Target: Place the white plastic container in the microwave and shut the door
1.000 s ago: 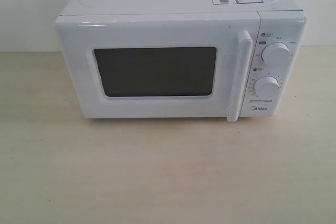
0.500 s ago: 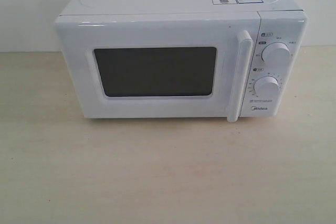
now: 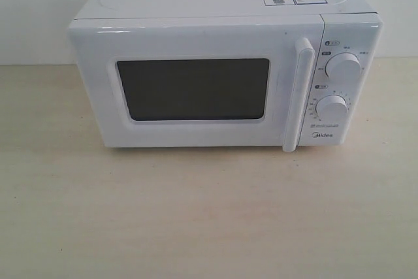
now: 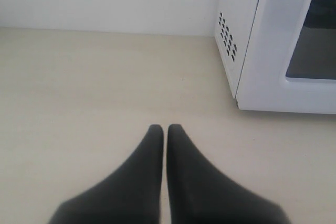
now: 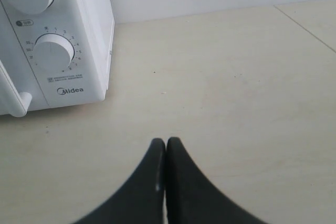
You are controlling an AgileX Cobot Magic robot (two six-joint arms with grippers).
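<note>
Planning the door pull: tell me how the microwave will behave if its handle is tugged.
The microwave looks boxy and broad-based, so it probably will not tip, but it may slide on the smooth table. The handle is a glossy, rigid-looking bar, likely stiff yet slippery to grip.

Pale wooden table (image 3: pixel 209 227), white microwave (image 3: pixel 196 37) on it.

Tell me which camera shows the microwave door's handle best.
The exterior view: the handle shows full length, upright between the dark window and the dials. The right wrist view catches only its lower end. The left wrist view shows the far edge of the door, no handle.
</note>
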